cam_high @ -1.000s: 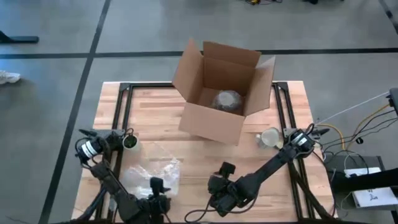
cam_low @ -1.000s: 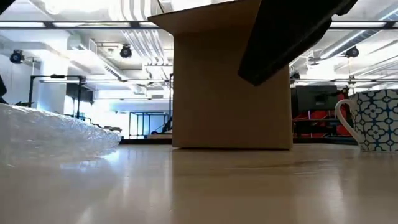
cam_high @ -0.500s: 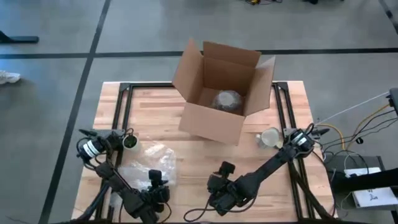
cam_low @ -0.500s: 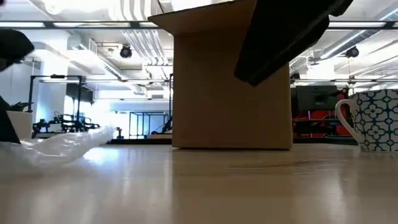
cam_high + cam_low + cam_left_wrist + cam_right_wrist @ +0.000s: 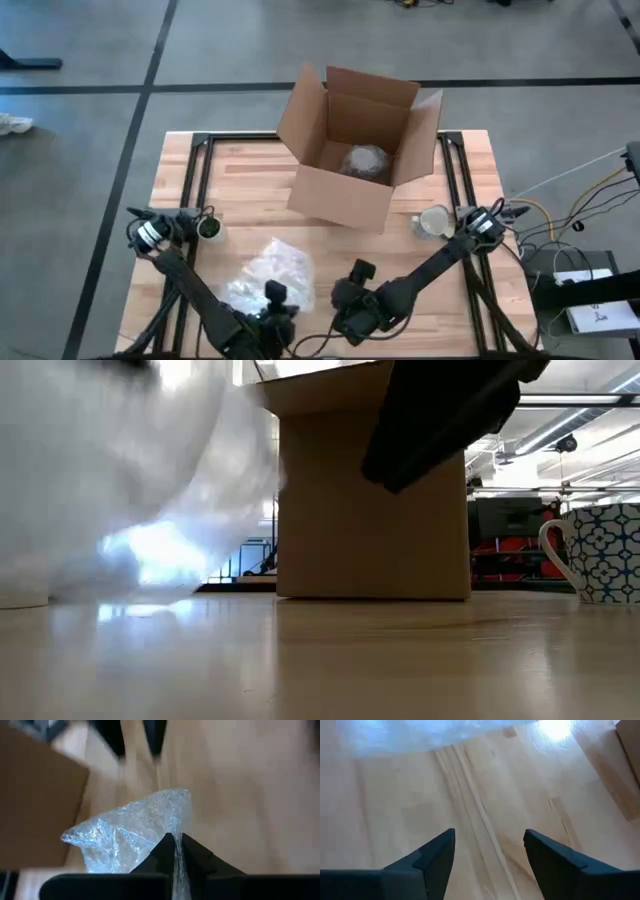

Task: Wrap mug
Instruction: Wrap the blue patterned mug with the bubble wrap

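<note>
Left claw (image 5: pixel 174 840) pinched tight on crinkly clear bubble wrap (image 5: pixel 268 275), lifted off the wooden worktop (image 5: pixel 250 190). Right claw (image 5: pixel 489 845) spread wide, empty. Patterned mug (image 5: pixel 598 552) probably ceramic, right of cardboard box (image 5: pixel 355 150).

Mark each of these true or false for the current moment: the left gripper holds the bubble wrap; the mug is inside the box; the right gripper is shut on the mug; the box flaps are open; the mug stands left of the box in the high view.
1. The left gripper holds the bubble wrap. True: its fingers are pinched on the sheet's edge.
2. The mug is inside the box. False: it stands on the table beside the box.
3. The right gripper is shut on the mug. False: it is open over bare table.
4. The box flaps are open. True.
5. The mug stands left of the box in the high view. False: it is to the box's right.
</note>
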{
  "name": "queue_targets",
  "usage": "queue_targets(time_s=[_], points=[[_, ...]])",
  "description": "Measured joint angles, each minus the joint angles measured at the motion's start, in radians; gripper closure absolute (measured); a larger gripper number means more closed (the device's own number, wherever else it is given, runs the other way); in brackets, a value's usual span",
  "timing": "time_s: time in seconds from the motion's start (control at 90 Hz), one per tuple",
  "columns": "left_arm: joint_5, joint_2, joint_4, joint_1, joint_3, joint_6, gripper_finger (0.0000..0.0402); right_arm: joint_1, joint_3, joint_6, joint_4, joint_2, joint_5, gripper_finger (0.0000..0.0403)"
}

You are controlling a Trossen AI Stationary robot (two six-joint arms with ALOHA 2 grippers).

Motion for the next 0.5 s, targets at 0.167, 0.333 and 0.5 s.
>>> queue_targets(time_s=[0.167, 0.333, 0.5], points=[[-0.171, 0.000, -0.119, 0.001, 0.215, 0.007, 0.0400, 0.000, 0.000, 0.004, 0.004, 0.000, 0.000, 0.0198], [-0.353, -0.009, -0.164, -0.006, 0.368, -0.025, 0.0401, 0.002, 0.000, -0.010, 0.046, 0.000, 0.000, 0.0197], [-0.468, -0.059, -0.171, -0.027, 0.393, -0.086, 0.0401, 0.008, 0.000, -0.141, 0.211, 0.007, 0.008, 0.0186]])
